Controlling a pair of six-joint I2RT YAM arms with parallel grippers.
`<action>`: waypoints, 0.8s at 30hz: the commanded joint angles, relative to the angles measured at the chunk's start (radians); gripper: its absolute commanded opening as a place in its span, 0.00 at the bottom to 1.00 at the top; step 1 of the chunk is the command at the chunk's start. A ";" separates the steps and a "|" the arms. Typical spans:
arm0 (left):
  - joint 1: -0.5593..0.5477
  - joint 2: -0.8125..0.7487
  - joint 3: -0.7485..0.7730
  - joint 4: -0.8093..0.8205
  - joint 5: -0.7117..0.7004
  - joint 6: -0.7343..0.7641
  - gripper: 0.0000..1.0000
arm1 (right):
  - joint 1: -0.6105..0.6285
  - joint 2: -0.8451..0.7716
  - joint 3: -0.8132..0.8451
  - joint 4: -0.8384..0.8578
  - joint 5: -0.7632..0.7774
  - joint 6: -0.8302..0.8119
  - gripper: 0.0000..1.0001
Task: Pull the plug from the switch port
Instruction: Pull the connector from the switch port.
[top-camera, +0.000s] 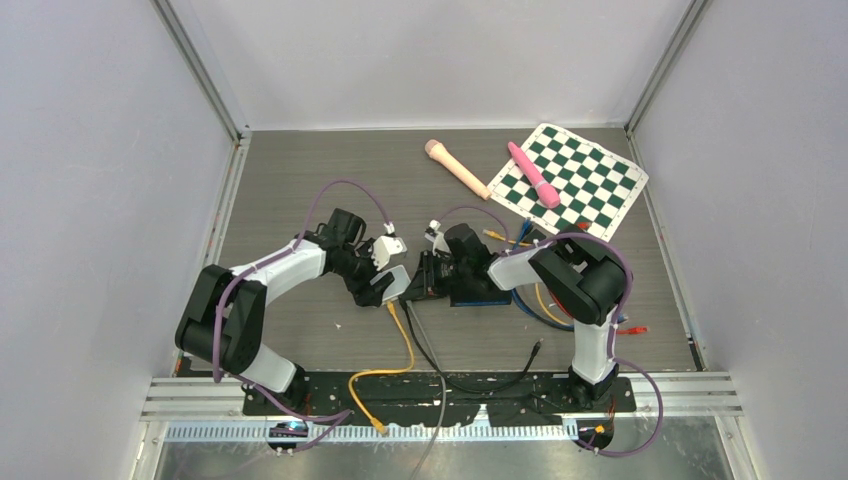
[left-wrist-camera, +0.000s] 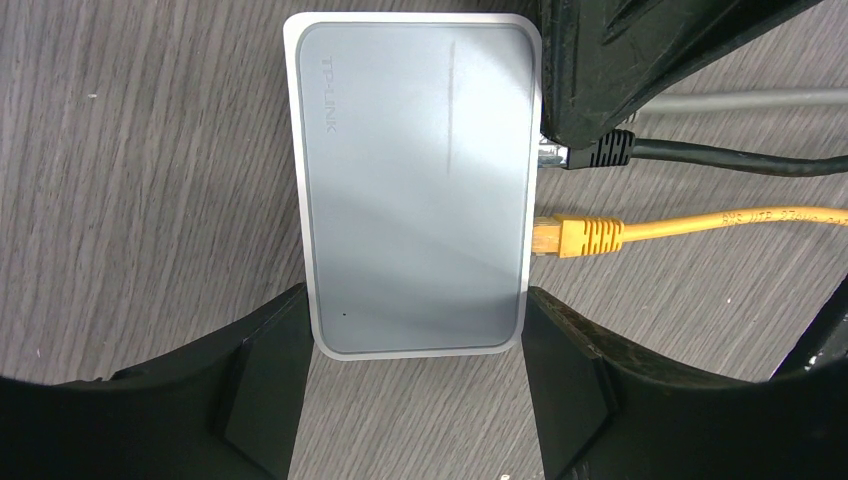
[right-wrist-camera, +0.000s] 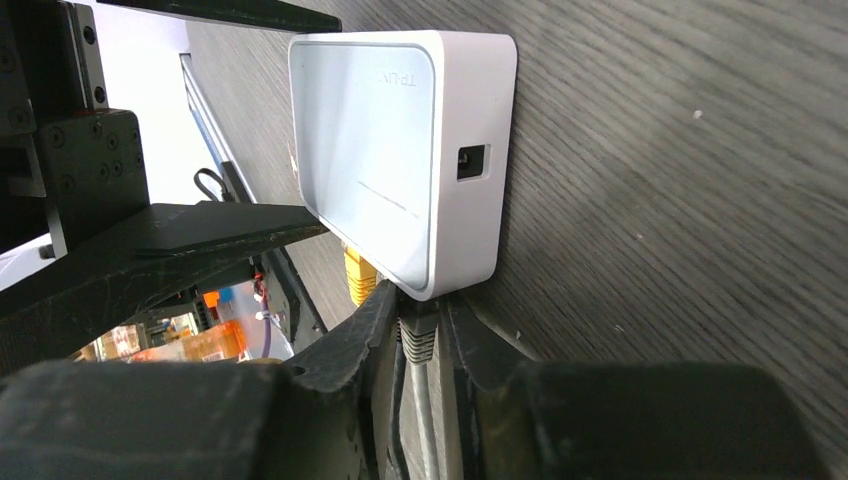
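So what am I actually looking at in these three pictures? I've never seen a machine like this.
It is a robot with a left arm and a right arm, both bolted to a table. The wide picture looks down from above. The other two come from small cameras on the wrists, so you see each arm's own black fingers. The left gripper clamps a white network switch by its sides. The right gripper has its partly open fingers around a plug at the switch's port edge, next to a plugged-in yellow cable. Further back lie a checkerboard sheet, a pink stick on it and a beige one to its left.
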 joint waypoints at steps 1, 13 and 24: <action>-0.001 -0.002 -0.015 0.001 0.045 -0.014 0.06 | -0.008 0.023 0.018 0.013 -0.022 -0.004 0.29; -0.001 0.002 -0.011 -0.006 0.051 -0.011 0.05 | -0.019 -0.002 0.024 -0.047 0.045 -0.036 0.36; -0.001 0.004 -0.007 -0.009 0.054 -0.008 0.03 | -0.039 -0.021 0.004 -0.151 0.110 -0.104 0.32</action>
